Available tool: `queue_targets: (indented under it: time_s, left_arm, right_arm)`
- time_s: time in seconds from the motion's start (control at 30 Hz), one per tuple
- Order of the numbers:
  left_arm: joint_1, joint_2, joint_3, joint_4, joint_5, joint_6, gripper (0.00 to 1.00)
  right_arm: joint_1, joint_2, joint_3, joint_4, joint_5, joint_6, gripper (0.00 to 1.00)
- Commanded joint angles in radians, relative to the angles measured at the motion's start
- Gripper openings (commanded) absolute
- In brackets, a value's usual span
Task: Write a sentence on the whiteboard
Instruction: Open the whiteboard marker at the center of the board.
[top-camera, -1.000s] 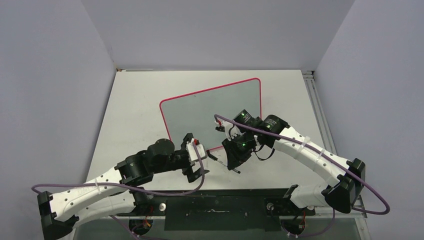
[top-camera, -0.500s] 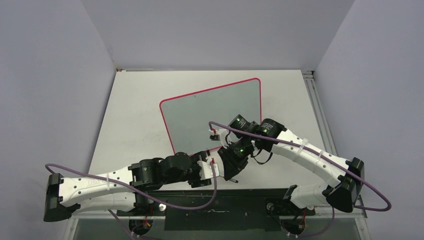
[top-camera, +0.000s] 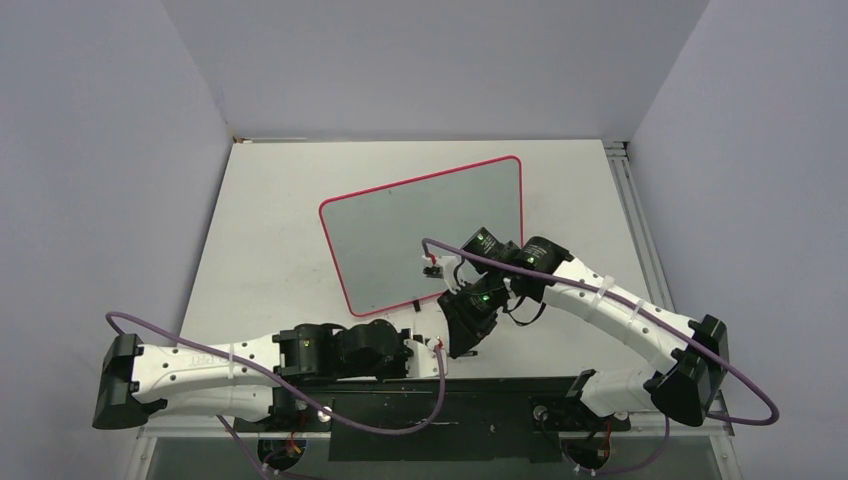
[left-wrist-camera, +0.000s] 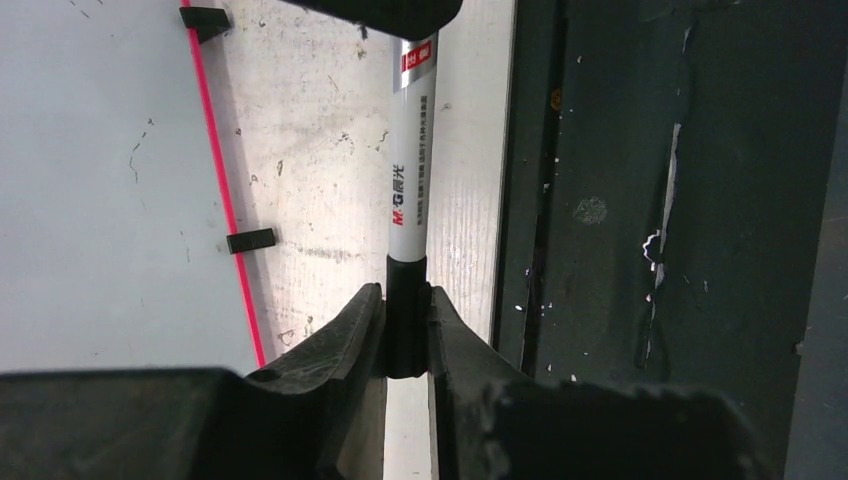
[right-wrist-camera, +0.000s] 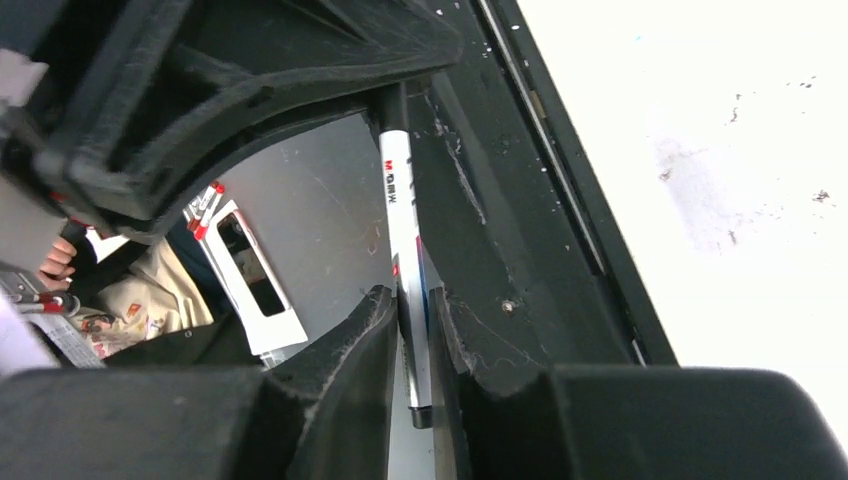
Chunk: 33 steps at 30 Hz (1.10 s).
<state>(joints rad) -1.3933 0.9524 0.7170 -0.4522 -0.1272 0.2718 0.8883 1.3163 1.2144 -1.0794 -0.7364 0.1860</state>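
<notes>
The pen (left-wrist-camera: 410, 170) hangs just off the near edge of the whiteboard (top-camera: 430, 230), over the strip of table between the board and the dark rail, and both claws have it. The left claw (left-wrist-camera: 405, 330) is clamped on the black end, the cap (left-wrist-camera: 405, 295) by the look of it. The right claw (right-wrist-camera: 412, 330) pinches the white barrel further up, toward the right. The two grips sit close along one line.

I'd say the pen is light and stiff, but its smooth plastic barrel could twist or slip in a weak pinch. The printed middle of the barrel is the place to hold it, with the cap drawn straight off. The board lies flat beyond the claws, glossy, with no writing on it that I can see. Standing on small feet, it may skate under a hard push.
</notes>
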Motion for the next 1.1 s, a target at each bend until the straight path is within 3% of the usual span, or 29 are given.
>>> queue_targets:
  time_s: [0.0, 0.07, 0.1, 0.2, 0.3, 0.53, 0.7, 0.9, 1.07]
  left_arm:
    - [0.008, -0.017, 0.042, 0.048, -0.051, -0.052, 0.00]
    - [0.037, -0.026, 0.039, 0.046, -0.028, -0.065, 0.00]
    - [0.059, -0.030, 0.039, 0.045, -0.007, -0.069, 0.00]
    - [0.130, -0.037, 0.046, 0.044, 0.079, -0.082, 0.00]
    - [0.189, -0.040, 0.056, 0.044, 0.168, -0.090, 0.00]
    - [0.238, -0.047, 0.059, 0.047, 0.247, -0.100, 0.00]
    - [0.238, -0.038, 0.058, 0.047, 0.270, -0.103, 0.00]
    - [0.240, -0.036, 0.058, 0.049, 0.281, -0.104, 0.00]
    - [0.246, -0.025, 0.058, 0.050, 0.292, -0.110, 0.00]
  right_arm:
    - [-0.050, -0.032, -0.066, 0.071, -0.041, -0.001, 0.29]
    - [-0.059, -0.056, -0.091, 0.115, -0.052, 0.019, 0.62]
    - [-0.059, -0.073, -0.098, 0.150, -0.050, 0.033, 0.73]
    - [-0.060, -0.135, -0.115, 0.239, -0.031, 0.089, 0.90]
    - [-0.059, -0.199, -0.155, 0.330, 0.027, 0.162, 0.98]
    - [-0.058, -0.278, -0.292, 0.517, 0.126, 0.298, 0.96]
    - [-0.058, -0.299, -0.346, 0.646, 0.089, 0.365, 0.86]
    - [-0.056, -0.306, -0.409, 0.760, 0.036, 0.417, 0.63]
    - [-0.052, -0.304, -0.411, 0.764, 0.017, 0.422, 0.55]
